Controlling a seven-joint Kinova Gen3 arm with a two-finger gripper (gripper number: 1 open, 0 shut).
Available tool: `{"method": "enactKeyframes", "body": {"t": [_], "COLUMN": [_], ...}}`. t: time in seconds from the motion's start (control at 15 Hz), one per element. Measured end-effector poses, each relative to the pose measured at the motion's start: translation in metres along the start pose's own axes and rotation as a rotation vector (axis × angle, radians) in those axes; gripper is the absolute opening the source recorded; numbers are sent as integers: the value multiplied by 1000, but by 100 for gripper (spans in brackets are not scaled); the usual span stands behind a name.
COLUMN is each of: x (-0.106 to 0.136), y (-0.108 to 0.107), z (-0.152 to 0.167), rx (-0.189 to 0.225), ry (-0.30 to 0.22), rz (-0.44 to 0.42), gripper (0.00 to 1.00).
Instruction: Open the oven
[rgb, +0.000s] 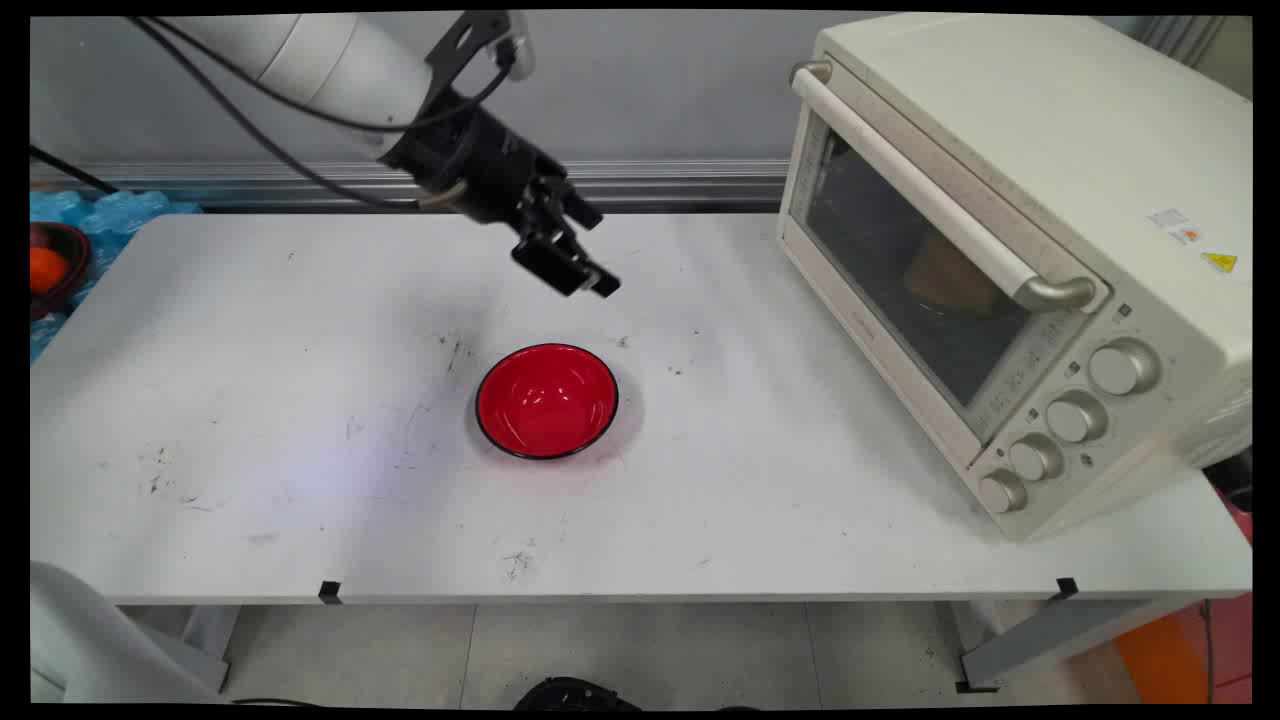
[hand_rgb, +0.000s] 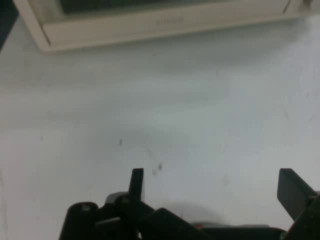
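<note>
My black gripper hangs in the air above the white table, a little behind the red bowl and tilted toward the right. It is open with nothing between its fingers. The red bowl has a black rim, stands upright near the table's middle and looks empty. In the hand view the gripper points across bare tabletop at the lower front of the cream toaster oven. Only a sliver of the bowl shows in the hand view.
A cream toaster oven stands at the table's right with its glass door shut and a brown object dimly visible inside. Off the table's left edge sit blue packaging and a dark bowl holding something orange.
</note>
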Motion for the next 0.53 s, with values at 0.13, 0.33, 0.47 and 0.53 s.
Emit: {"method": "enactKeyframes", "body": {"t": [0.13, 0.33, 0.47, 0.53], "x": [17, 44, 62, 72], "y": [3, 6, 8, 8], "z": [-1, -3, -3, -3], "rx": [0, 6, 12, 15], "ry": [20, 47, 64, 74], "rz": [1, 5, 5, 4], "gripper": [100, 100, 100, 100]}}
